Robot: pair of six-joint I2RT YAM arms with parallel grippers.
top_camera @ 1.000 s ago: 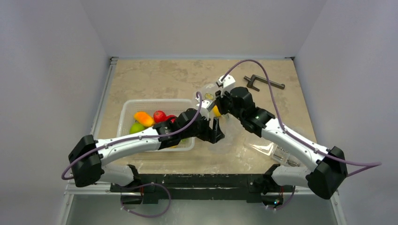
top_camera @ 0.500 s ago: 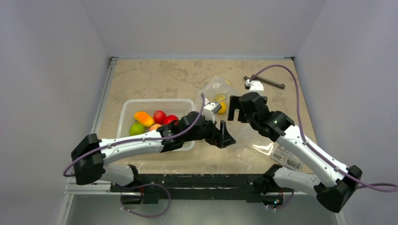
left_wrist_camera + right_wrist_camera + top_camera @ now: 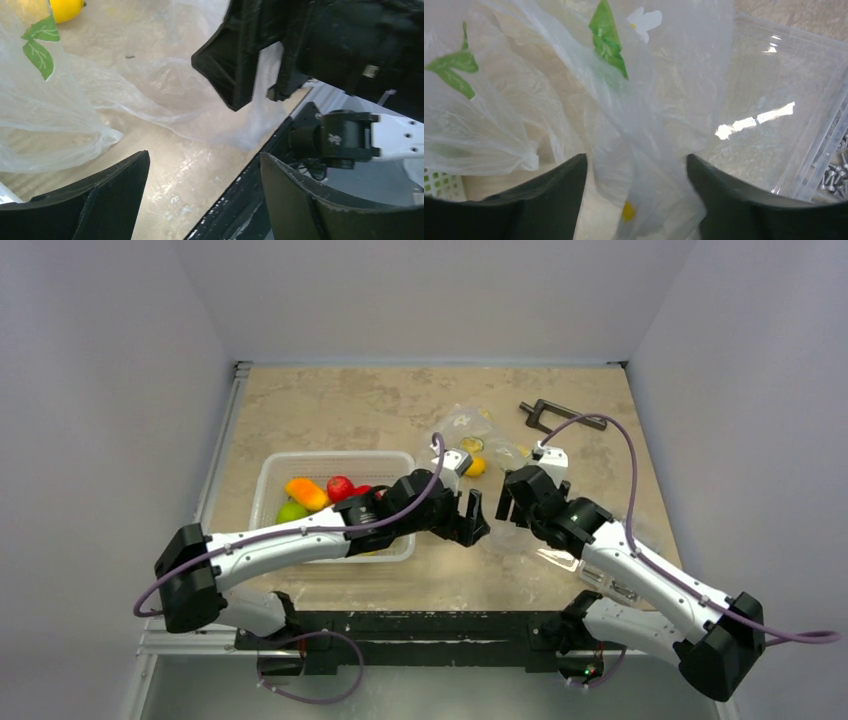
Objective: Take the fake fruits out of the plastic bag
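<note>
The plastic bag (image 3: 478, 432), clear film printed with lemon slices and green leaves, lies crumpled on the table right of centre. A small yellow fake fruit (image 3: 476, 467) (image 3: 65, 7) sits about the middle of the bag; whether film covers it I cannot tell. My left gripper (image 3: 470, 516) (image 3: 204, 157) hangs open over bare table just near of the bag, holding nothing. Facing it a short gap to the right, my right gripper (image 3: 514, 503) (image 3: 636, 160) is open, with loose bag film (image 3: 644, 125) running between its fingers, unclamped. No red apple shows in the bag.
A white mesh basket (image 3: 270, 478) on the left holds an orange-yellow mango (image 3: 305, 492), red fruits (image 3: 341, 487) and a green one (image 3: 292, 511). A clear box of screws (image 3: 603, 577) (image 3: 784, 95) lies under the right arm. A dark metal tool (image 3: 560, 416) rests at the back right.
My right gripper has opened, let the bag go and drawn back toward the near edge. The bag has sunk onto the table. My left gripper has opened a little wider.
</note>
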